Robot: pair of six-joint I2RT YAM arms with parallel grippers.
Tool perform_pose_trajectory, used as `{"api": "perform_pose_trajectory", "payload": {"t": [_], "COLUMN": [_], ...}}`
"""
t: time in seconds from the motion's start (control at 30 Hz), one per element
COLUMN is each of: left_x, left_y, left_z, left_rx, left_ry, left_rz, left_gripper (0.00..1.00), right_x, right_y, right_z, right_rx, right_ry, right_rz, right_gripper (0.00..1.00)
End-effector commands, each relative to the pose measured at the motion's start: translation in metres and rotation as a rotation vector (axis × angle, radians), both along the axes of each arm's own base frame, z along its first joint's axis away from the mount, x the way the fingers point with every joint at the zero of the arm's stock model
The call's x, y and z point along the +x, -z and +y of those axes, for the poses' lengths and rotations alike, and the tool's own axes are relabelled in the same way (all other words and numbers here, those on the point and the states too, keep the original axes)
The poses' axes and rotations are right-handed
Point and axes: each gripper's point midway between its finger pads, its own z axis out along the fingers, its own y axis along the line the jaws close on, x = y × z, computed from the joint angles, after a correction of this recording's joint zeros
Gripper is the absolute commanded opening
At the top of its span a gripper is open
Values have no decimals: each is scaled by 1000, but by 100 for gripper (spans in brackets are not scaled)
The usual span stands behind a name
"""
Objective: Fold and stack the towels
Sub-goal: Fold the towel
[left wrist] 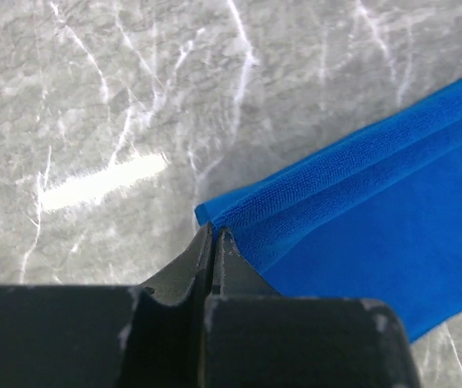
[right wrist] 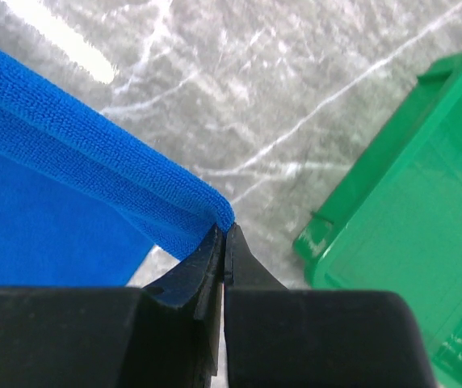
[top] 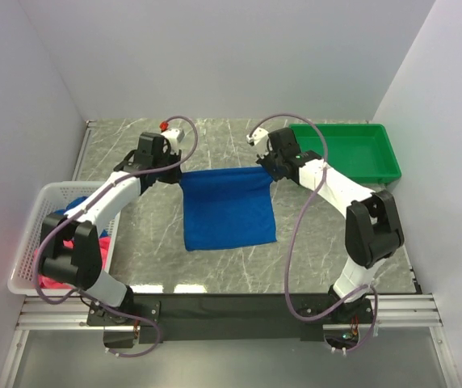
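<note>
My left fingers [left wrist: 207, 249] pinch shut on the far-left corner of the blue towel [top: 227, 206], its far edge lifted off the counter [top: 320, 242] just left of the tray [top: 386, 153], and my right fingers [right wrist: 215, 250] pinch its tray-side far corner.

A robotics lab test cell: plain white panel walls [top: 239, 56] rise beyond and on both sides of the left claw [top: 180, 173] and right claw [top: 263, 167], enclosing the grey marble-patterned tabletop [top: 215, 137] beneath them, with slotted aluminium mounting rails [top: 413, 311] back at the arms' bases.
</note>
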Motion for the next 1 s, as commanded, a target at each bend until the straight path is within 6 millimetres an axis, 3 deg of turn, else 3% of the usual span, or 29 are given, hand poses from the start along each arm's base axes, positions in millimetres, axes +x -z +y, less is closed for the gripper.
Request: {"api": "perform_pose_trajectory", "payload": {"t": [0.0,0.3,0.57,0.73,0.97], "left_x": [-6,-43,-73,-96,-118], "left_y": [-19,9,6,25,52], "left_z": [3,11,12,6,-1], "left_rx": [-7,11,-61,-129,-168], "left_ry": [-45,-125,-185,-208,-266], "left_rz": [-56,33,69,148,229], "left_gripper": [1,1,1,1,1], "right_x": [0,-41,-76,-96,-112], "right_y": [-34,-24,-3,13,25], "right_z": [-15,-11,-11,-7,-18], "right_rx": [-10,3,-17,-11,-25], "right_ry": [65,68,102,107,165], "right_rz": [-110,-76,-23,28,65], "right_gripper": [0,0,0,0,0]}}
